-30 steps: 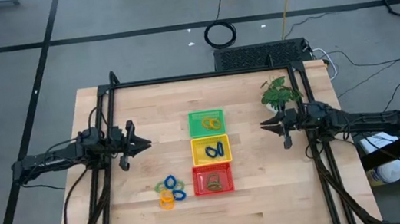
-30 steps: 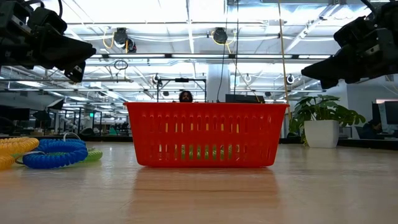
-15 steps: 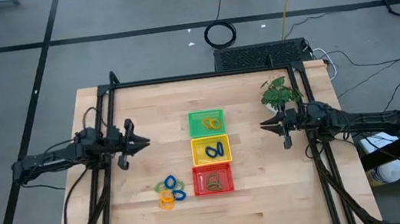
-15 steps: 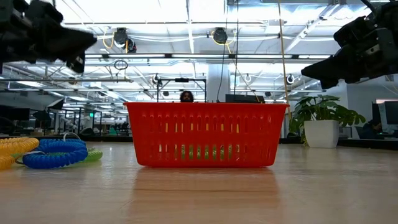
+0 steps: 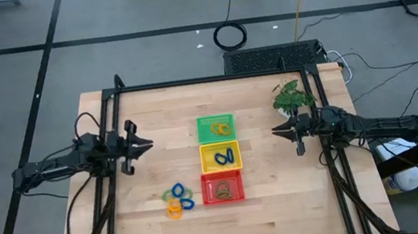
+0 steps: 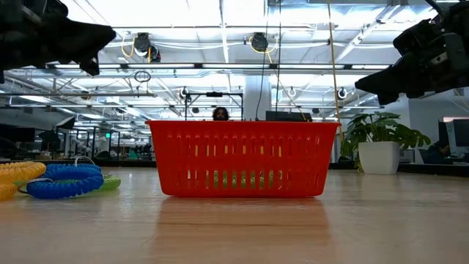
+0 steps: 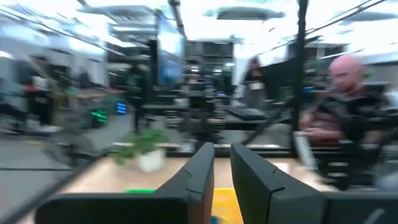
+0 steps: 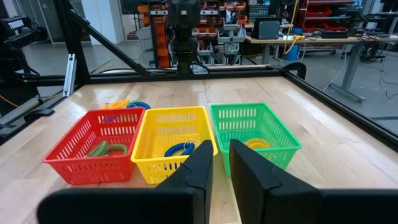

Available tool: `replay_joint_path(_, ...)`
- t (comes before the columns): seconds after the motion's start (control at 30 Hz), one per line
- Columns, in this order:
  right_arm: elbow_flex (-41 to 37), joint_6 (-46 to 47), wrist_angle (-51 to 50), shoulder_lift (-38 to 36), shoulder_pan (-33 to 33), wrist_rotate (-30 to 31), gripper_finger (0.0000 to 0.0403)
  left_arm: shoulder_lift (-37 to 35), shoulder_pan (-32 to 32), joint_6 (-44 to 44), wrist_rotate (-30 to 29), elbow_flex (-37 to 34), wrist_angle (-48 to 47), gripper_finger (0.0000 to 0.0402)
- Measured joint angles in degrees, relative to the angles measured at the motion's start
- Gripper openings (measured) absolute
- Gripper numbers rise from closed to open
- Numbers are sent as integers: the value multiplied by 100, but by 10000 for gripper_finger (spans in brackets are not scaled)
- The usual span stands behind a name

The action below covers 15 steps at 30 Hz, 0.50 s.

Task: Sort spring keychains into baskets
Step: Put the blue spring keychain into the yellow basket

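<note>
A: Where's the left hand (image 5: 146, 146)?
B: Above the bench (image 5: 284, 196), left of the baskets, nearly clenched, grasping nothing.
A: The loose spring keychains (image 5: 178, 200)?
B: Heaped just left of the red basket (image 5: 223, 188). The yellow basket (image 5: 220, 157) holds blue, the green basket (image 5: 216, 128) an orange-yellow one.
A: Right hand (image 5: 277, 132)?
B: Right of the baskets, nearly clenched, empty.

We see a big open robotics lab or workshop: ceiling lights (image 6: 220, 15) in long rows, workbenches (image 8: 298, 40) with equipment, cables (image 5: 231, 35) lying on the grey floor (image 5: 139, 13).
</note>
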Motion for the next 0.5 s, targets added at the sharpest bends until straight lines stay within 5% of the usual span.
replay_joint_path(0.1, 0, 0, 0, 0, 0, -1, 38, 0, 4, 235, -527, 0, 8, 61)
replay_joint_path(0.3, 0, 1, 0, 0, 0, 0, 41, 0, 4, -66, -633, 9, -105, 60)
replay_joint_path(0.5, 0, 2, 2, 0, 0, 1, 39, 804, -87, -1077, -1935, 987, -2741, 61)
